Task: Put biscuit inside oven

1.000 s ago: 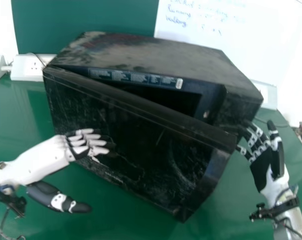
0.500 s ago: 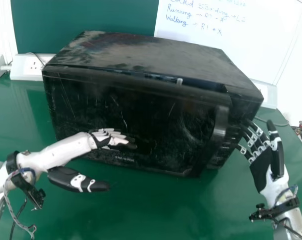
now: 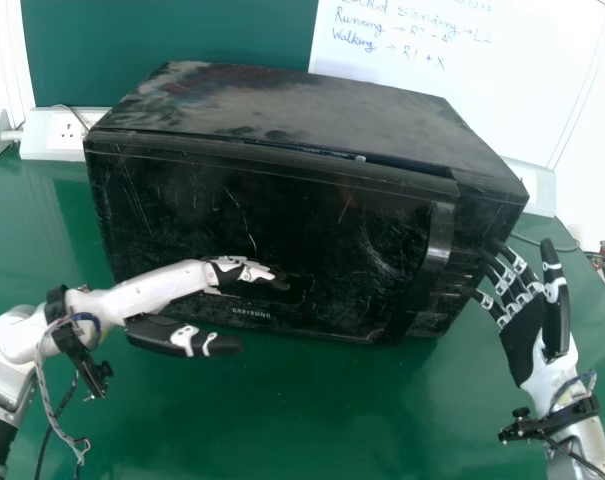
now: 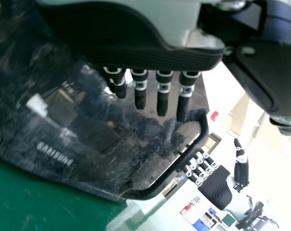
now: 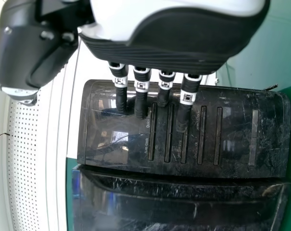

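Oven [image 3: 292, 110], a big black box with a scratched, shiny top, sits on the green table [image 3: 322, 410] in my head view. It looks heavy and stiff, too big to lift. Its wide black door [image 3: 182, 220] looks almost shut. To open it, I'd pull the bulgy upright handle [image 3: 441, 235] on its right side. The door would swing toward me, so my white and black left hand [image 3: 182, 337] must move aside. That hand is open and straight and has hold of nothing.

In my left wrist view, those fingers point along the smooth door, which may be slippery. I can't tell if they touch it.

In my right wrist view, my white and black right hand [image 5: 183, 38] is open too, fingers straight over the button panel [image 5: 236, 139], gripping nothing. The handle side is close by, so I should go gently there.
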Robot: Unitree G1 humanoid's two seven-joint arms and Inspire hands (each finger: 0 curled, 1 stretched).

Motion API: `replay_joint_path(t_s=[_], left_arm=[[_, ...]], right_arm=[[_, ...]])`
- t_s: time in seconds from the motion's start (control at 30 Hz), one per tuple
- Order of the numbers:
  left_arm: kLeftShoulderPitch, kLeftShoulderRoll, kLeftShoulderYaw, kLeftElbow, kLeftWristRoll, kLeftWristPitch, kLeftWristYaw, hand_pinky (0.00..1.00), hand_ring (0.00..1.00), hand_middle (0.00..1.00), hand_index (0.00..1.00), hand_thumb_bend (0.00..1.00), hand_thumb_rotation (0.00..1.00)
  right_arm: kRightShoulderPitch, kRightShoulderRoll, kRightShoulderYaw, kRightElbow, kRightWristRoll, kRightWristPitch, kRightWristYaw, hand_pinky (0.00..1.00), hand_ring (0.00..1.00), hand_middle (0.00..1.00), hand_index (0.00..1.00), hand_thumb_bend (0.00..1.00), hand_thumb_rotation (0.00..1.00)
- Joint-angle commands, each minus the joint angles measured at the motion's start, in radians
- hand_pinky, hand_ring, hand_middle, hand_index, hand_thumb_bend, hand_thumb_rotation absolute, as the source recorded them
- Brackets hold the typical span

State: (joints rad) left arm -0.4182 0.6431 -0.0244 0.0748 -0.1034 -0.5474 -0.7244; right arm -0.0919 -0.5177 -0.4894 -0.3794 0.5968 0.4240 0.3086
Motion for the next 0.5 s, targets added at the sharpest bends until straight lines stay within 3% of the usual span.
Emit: replay_joint_path(t_s=[0.0,0.23,0.37,0.47], left_arm=[[-0.011,-0.013,-0.015,0.007,-0.017,0.024,-0.015,0.87,0.83,0.89,0.86,0.99,1.00],[0.032,-0.014,0.011,-0.050,-0.048,0.028,-0.032,0.87,0.83,0.89,0.86,0.99,1.00],[0.124,0.011,0.054,-0.152,-0.104,0.049,-0.037,0.87,0.83,0.89,0.86,1.00,1.00],[0.227,0.044,0.110,-0.275,-0.127,0.107,-0.026,0.88,0.84,0.89,0.86,1.00,1.00]], right_arm=[[0.013,0.004,-0.003,0.004,0.007,0.007,0.005,0.77,0.87,0.91,0.93,0.89,1.00],[0.016,0.009,-0.001,0.001,0.003,0.007,0.001,0.77,0.87,0.91,0.92,0.84,1.00],[0.014,0.010,0.001,0.003,0.002,0.007,-0.001,0.78,0.86,0.89,0.89,0.77,1.00],[0.011,0.012,0.001,0.008,0.007,0.006,0.005,0.80,0.87,0.89,0.89,0.76,1.00]])
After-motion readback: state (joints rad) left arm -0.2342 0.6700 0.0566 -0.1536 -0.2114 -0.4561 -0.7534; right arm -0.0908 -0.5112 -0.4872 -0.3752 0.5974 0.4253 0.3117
